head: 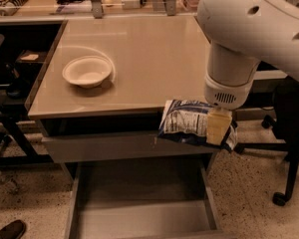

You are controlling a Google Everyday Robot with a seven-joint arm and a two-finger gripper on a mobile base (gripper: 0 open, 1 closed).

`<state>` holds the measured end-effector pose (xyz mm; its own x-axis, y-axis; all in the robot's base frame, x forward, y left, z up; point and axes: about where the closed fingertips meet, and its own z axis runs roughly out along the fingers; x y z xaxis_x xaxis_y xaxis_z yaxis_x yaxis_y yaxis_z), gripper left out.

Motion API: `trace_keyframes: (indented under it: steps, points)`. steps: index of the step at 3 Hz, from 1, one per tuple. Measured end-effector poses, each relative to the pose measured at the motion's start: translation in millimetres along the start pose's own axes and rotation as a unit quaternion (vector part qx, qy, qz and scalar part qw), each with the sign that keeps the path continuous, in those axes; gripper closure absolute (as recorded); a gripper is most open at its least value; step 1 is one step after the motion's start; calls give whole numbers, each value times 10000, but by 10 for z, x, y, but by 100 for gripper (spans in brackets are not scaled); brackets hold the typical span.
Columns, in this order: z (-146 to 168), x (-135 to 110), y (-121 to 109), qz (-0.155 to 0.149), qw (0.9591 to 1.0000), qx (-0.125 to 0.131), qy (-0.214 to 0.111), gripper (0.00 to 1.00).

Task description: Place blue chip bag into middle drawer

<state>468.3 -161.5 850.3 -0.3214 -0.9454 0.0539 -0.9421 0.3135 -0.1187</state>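
The blue chip bag (185, 121), dark-blue foil with a white printed panel, hangs in the air in front of the table's front edge, above the right side of the open middle drawer (139, 218). My gripper (219, 127) is shut on the bag's right end; one pale finger (218, 126) lies across the bag. The white arm comes down from the upper right. The drawer is pulled out at the bottom, a grey tray with a flat bare floor.
A white round bowl (87, 71) sits on the beige tabletop (154, 54) at the left. A grey drawer front (114, 146) is under the tabletop. An office chair base (284, 183) stands at the right. A shoe (7, 230) shows at the bottom left.
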Motion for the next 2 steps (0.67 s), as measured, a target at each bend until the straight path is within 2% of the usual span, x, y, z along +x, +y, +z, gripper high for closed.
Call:
trace_keyframes:
  steps: [1,2]
  points:
    - [196,87,354,-33,9993,-382,-15,100]
    - [544,159,719,-29,9959,-902,-10,100]
